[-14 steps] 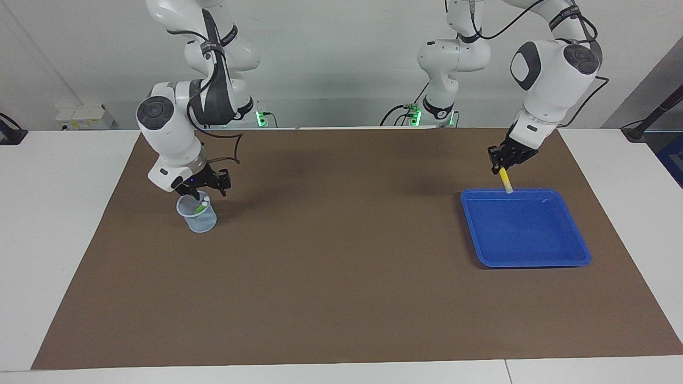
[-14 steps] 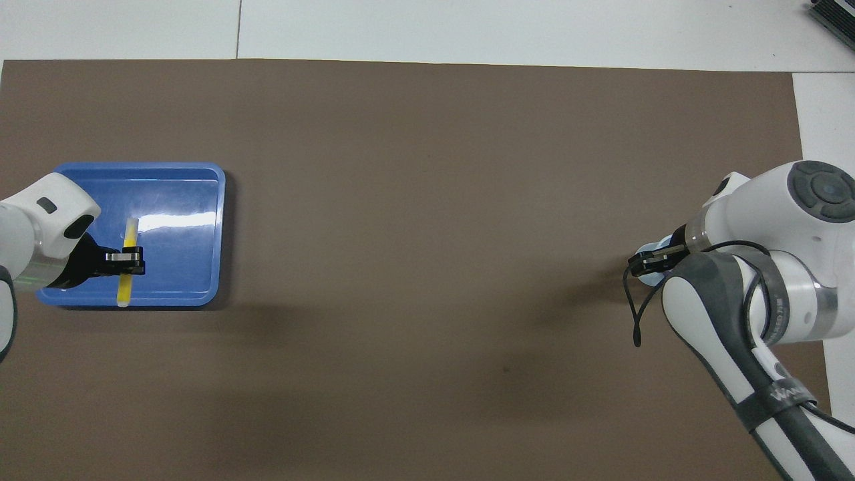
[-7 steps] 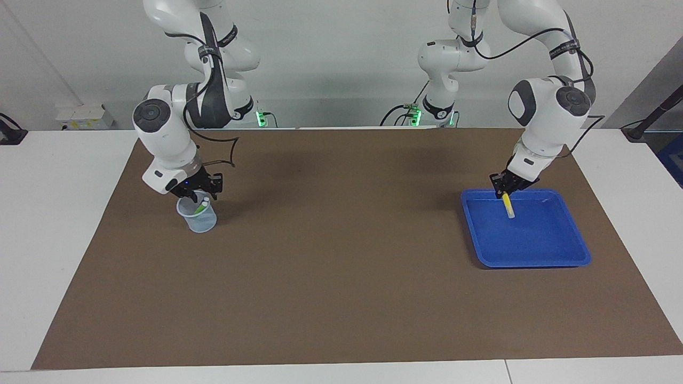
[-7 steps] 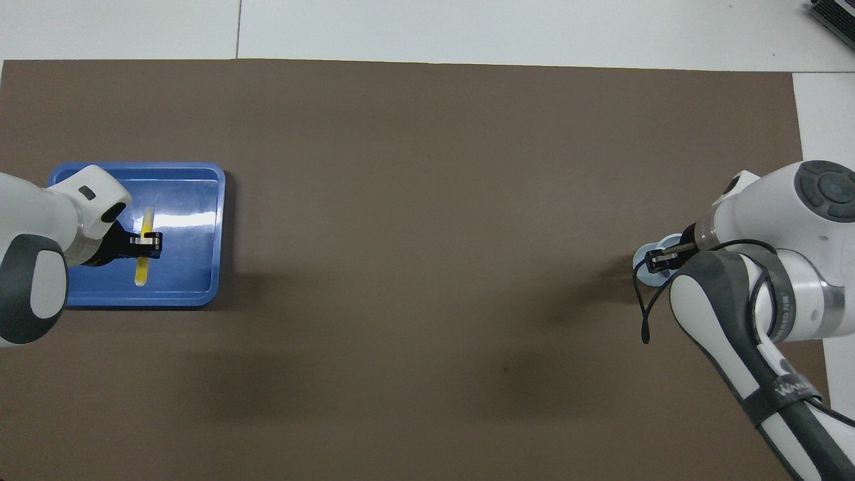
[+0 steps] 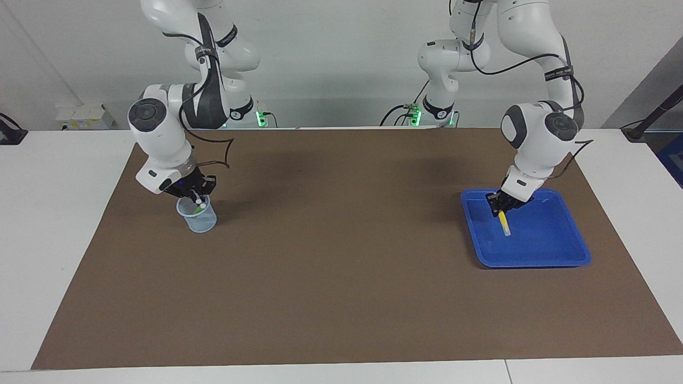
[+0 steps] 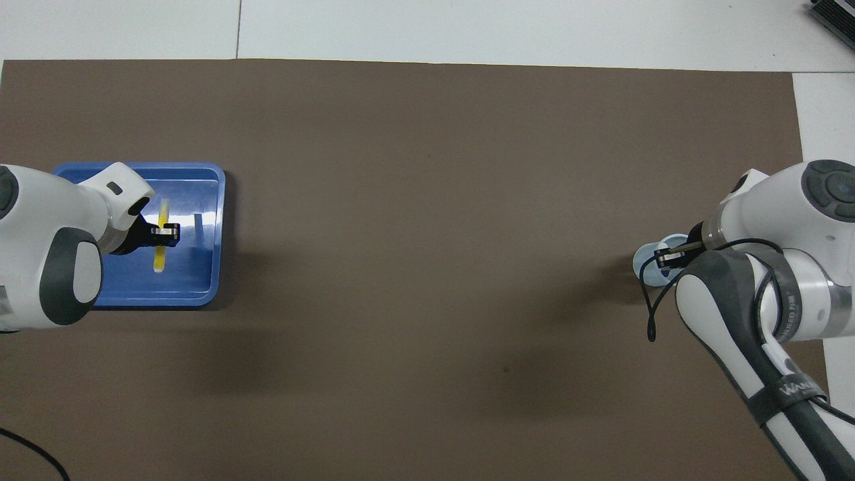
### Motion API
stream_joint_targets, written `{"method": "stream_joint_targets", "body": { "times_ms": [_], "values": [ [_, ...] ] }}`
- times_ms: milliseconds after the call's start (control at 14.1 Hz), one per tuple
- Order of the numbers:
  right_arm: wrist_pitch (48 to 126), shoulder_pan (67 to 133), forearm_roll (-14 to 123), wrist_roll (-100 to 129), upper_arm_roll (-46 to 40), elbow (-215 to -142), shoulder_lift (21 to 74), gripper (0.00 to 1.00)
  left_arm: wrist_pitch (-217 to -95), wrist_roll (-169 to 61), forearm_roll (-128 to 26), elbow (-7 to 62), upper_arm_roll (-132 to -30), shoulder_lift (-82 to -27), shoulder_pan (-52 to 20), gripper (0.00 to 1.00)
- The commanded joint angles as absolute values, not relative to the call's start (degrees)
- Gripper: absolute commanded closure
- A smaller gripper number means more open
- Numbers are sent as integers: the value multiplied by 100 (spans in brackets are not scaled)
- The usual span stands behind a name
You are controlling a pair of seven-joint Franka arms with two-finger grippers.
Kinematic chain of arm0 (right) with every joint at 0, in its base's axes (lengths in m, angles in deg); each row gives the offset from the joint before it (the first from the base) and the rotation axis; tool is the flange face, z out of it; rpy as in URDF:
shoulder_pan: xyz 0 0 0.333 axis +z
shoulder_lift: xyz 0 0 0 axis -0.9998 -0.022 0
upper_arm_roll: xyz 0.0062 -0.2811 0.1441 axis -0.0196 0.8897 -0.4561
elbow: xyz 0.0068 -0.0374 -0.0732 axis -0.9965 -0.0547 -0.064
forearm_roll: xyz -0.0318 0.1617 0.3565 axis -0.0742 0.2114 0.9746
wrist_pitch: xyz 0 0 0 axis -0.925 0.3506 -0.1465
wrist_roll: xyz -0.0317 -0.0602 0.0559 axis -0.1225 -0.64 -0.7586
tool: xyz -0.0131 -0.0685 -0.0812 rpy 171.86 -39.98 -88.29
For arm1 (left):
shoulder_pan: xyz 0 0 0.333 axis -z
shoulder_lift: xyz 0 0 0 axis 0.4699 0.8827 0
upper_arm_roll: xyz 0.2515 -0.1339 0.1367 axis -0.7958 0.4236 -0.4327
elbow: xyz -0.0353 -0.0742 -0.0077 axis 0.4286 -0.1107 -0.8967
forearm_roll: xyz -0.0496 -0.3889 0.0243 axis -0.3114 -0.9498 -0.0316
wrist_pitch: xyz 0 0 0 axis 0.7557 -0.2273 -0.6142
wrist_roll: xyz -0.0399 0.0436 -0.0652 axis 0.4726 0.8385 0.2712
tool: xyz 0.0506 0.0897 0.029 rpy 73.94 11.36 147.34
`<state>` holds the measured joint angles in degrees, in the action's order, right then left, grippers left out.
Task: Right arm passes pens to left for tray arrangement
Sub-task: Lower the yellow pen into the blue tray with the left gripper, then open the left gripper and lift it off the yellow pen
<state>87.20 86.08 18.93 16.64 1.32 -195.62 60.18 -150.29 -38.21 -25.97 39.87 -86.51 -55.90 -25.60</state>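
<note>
The blue tray (image 5: 533,263) (image 6: 133,300) lies at the left arm's end of the table. Low over it, my left gripper (image 5: 501,209) (image 6: 167,232) is shut on the yellow pen (image 5: 505,226) (image 6: 159,259). The pen slants down with its pale end close to the tray floor; I cannot tell whether it touches. At the right arm's end, my right gripper (image 5: 195,197) (image 6: 665,258) is closing at the mouth of a pale blue cup (image 5: 201,222) (image 6: 642,256). A green pen (image 5: 197,210) with a whitish tip stands in that cup. Whether the fingers grip a pen is hidden.
A brown mat (image 5: 341,277) covers most of the white table. The cup and the tray are the only things standing on it, one toward each end.
The left gripper has come down with the yellow pen from above the tray's rim to low inside it. The right gripper has stayed at the cup's mouth and is closing there.
</note>
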Motion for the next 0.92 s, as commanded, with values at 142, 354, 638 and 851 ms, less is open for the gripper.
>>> {"method": "stream_joint_targets", "body": {
  "times_ms": [142, 354, 638, 851],
  "values": [
    [8850, 8496, 1685, 1712, 43, -19634, 6014, 65, -15430, -3775, -2499, 3939, -8598, -5145, -2636, 100],
    [9061, 8487, 1685, 1703, 43, -19617, 5961, 36, -15518, -3792, -2499, 4149, -8581, -5100, -2592, 100],
    [9263, 8496, 1694, 1712, 34, -19590, 5926, 35, -15658, -3783, -2490, 4299, -8581, -5100, -2557, 100],
    [9430, 8531, 1755, 1730, 34, -19520, 5838, 35, -15615, -3819, -2499, 4247, -8572, -5091, -2557, 63]
  ]
}}
